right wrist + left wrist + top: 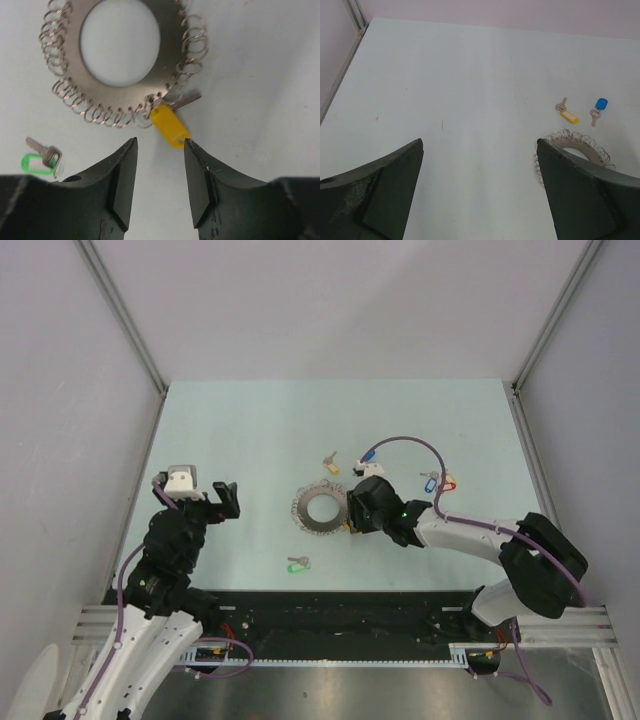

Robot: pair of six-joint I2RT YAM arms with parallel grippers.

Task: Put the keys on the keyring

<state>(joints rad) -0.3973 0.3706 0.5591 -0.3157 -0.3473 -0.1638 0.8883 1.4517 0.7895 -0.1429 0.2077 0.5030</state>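
1. We see the left arm drawn back at the near left. Its left gripper (480,146) is spread wide above bare table and holds nothing.
2. The right arm stretches low from the near right toward the middle of the table. The right gripper (160,142) points at the right edge of the keyring, its jaws partly apart with nothing pinched between them.
3. The keyring (165,55), a flat grey metal ring fringed with small wire loops, lies flat in the middle of the pale green table (240,430).
4. A small silver key with a yellow plastic tag (170,126) lies with its head among the loops at the keyring's edge. We cannot tell whether it is threaded on. Its tag sits just beyond the right gripper's fingertips.
5. A silver key with a green tag (297,563) lies loose on the near side of the keyring, apart from it.
6. On the far side of the keyring lie a second yellow-tagged key (330,461) and a blue-tagged key (367,457), near each other but not touching.
7. A small bunch of keys with blue, red and yellow tags (437,481) lies to their right, beside the right arm's purple cable (410,440).
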